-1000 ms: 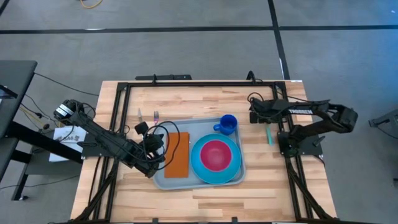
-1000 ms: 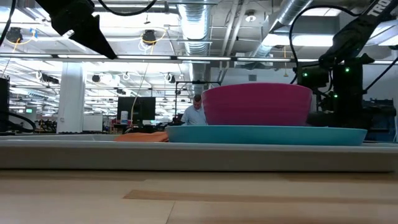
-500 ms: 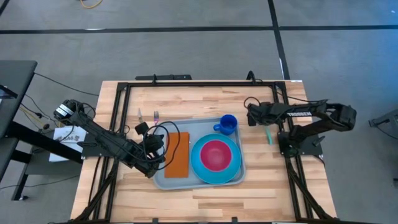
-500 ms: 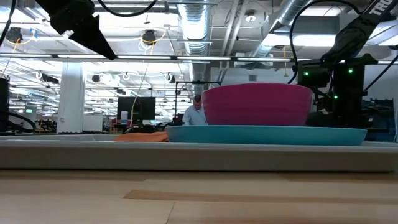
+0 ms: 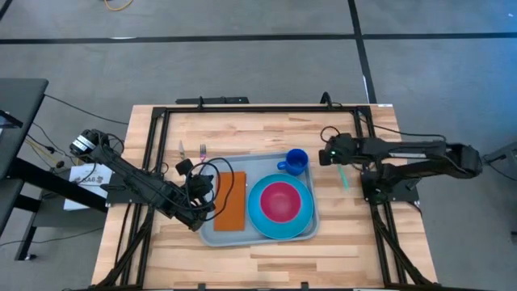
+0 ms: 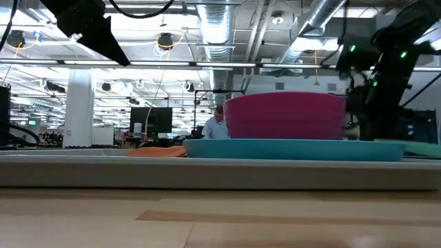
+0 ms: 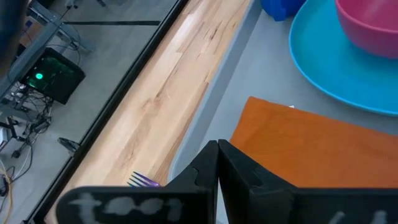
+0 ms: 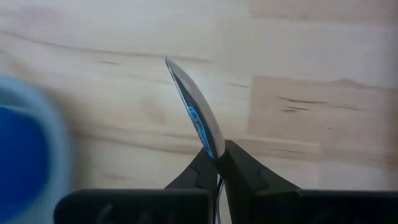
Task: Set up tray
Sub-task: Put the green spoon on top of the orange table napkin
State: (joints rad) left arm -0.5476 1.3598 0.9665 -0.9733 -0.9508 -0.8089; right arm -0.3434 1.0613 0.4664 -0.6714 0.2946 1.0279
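The pale grey-blue tray (image 5: 206,230) lies mid-table. It carries an orange napkin (image 5: 230,200), a bright-blue plate (image 5: 257,217) with a pink bowl (image 5: 280,202), and a blue cup (image 5: 296,161). My right gripper (image 5: 326,155) is just right of the cup, shut on a utensil with a green handle (image 5: 345,178) and a shiny metal end (image 8: 189,102). My left gripper (image 7: 217,152) hangs shut above the tray's left rim beside the napkin, touching nothing. My right gripper pinches the utensil's metal part (image 8: 209,146) between its two fingers. The fingers come from the table's right side. The metal end sticks out ahead of the fingertips over the bare wood, and the green handle trails back toward the near right. Whether the utensil is off the table does not show.
A fork (image 5: 203,149) and another small utensil (image 5: 182,148) lie on the wood left of the tray's far corner. A black frame (image 5: 242,108) borders the tabletop. Bare wood runs along the near edge and right of the tray.
My right gripper has stretched toward the blue cup, risen a little and shut on the green-handled utensil. The handle has shifted a little toward the table's left.
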